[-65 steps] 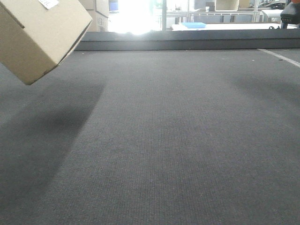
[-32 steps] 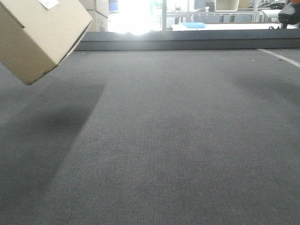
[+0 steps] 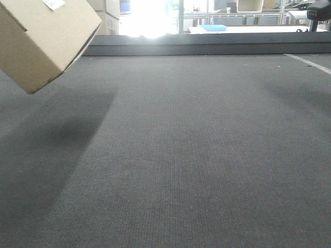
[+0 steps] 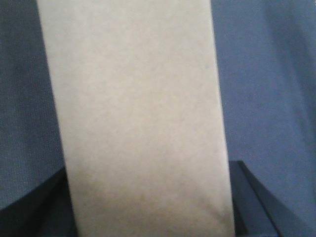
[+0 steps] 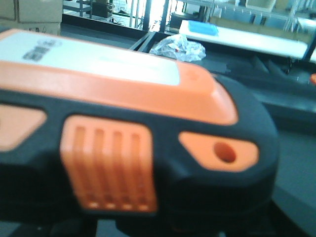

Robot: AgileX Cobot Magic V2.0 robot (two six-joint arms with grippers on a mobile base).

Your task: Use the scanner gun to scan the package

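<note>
**A:** Package (image 3: 41, 41) first: where is it sitting?

**B:** It is not sitting anywhere. It is hanging tilted in the upper left of the front view, clear of the grey carpeted surface (image 3: 196, 155), and it is throwing a shadow (image 3: 51, 139) below itself.

**A:** How is it looking?

**B:** Plain tan cardboard, one corner pointing down. A small white label (image 3: 53, 4) is showing on the upper face, cut by the frame's top edge. In the left wrist view a bare tan face is filling the middle.

**A:** And the left gripper (image 4: 150, 210)?

**B:** It is clamping the box, with dark fingers (image 4: 249, 197) flanking it on both sides.

**A:** The scanner gun (image 5: 148, 133)?

**B:** It is filling the right wrist view, blurred: a black body, an orange slotted panel and an orange top with a pale sticker. The right gripper is holding its jaws closed on it.
</note>
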